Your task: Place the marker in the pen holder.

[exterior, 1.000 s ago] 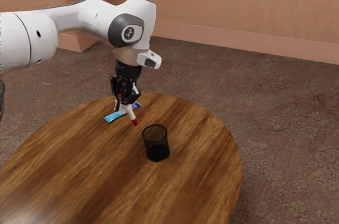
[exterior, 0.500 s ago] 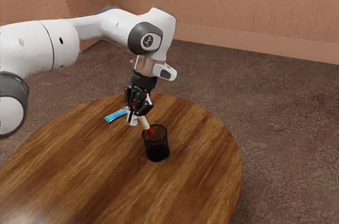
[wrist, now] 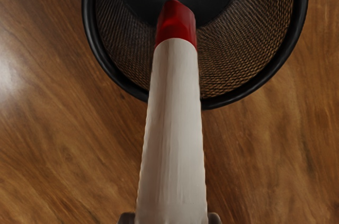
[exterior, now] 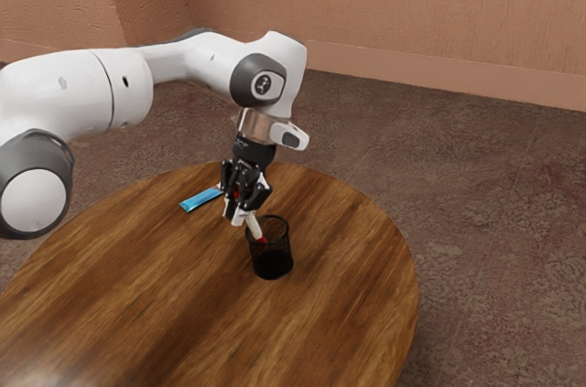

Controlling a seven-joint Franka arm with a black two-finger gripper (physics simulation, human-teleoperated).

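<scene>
In the exterior view my gripper (exterior: 240, 213) is at the pen holder's upper left, shut on the marker (exterior: 255, 226). The marker is white with a red end and slants down, its red end inside the mouth of the black mesh pen holder (exterior: 272, 264), which stands upright. In the wrist view the marker (wrist: 174, 128) reaches from between the fingertips, dark at both its sides, across the rim of the pen holder (wrist: 249, 92). Its red end is over the holder's dark inside.
A blue packet (exterior: 200, 199) lies flat on the round wooden table (exterior: 146, 286), behind and to the exterior view's left of the gripper. The table's curved edge runs past the pen holder on the exterior view's right.
My gripper has moved toward the exterior view's right and down with the marker in it. The marker's red end has gone from beside the pen holder to inside its mouth.
</scene>
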